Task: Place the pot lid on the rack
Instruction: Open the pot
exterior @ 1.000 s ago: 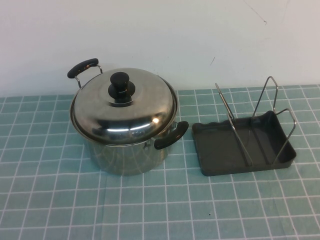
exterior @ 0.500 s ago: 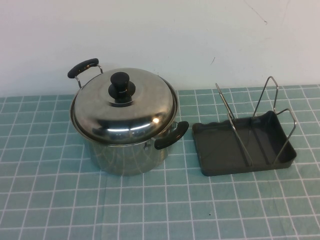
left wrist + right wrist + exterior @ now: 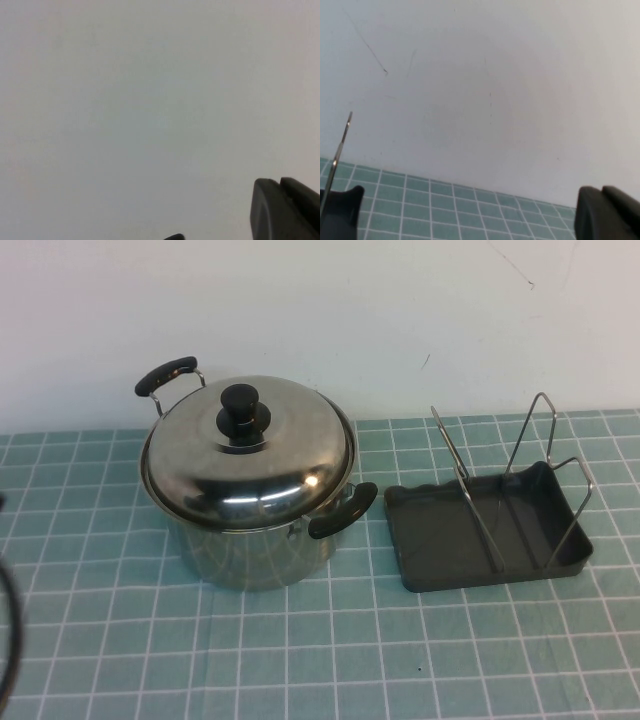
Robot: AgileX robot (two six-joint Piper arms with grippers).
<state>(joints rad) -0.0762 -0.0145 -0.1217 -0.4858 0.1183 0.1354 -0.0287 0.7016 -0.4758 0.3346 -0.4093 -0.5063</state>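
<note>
Lid (image 3: pixel 250 455) sits closed on the pot (image 3: pixel 250 545), its black knob (image 3: pixel 240 415) upright at the centre and its steel dome reflecting light near the front rim. The pot stands on the teal checked mat (image 3: pixel 300 660), left of the middle in the high view, with one black handle (image 3: pixel 165 375) pointing toward the white wall (image 3: pixel 350 310) and the other (image 3: pixel 343 510) pointing toward the rack (image 3: pixel 450 540). The rack lies just beside the pot on the robot's right, close to that nearer handle but not touching it; its dark grey tray holds nothing, and silver wire loops (image 3: pixel 530 435) rise from it, tilted. At the left edge of the high view a thin dark cable (image 3: pixel 12 630) curves into the frame, well apart from the pot. Neither arm reaches over the mat. The left gripper (image 3: pixel 285 212) shows only as a dark block in the corner of the left wrist view, facing blank wall, and it is pressed together on nothing. The right gripper (image 3: pixel 607 212) shows likewise as a dark block in the corner of the right wrist view, facing the wall and the far strip of mat, with one wire of the rack (image 3: pixel 337 150) at the opposite edge; it is shut on nothing too.
</note>
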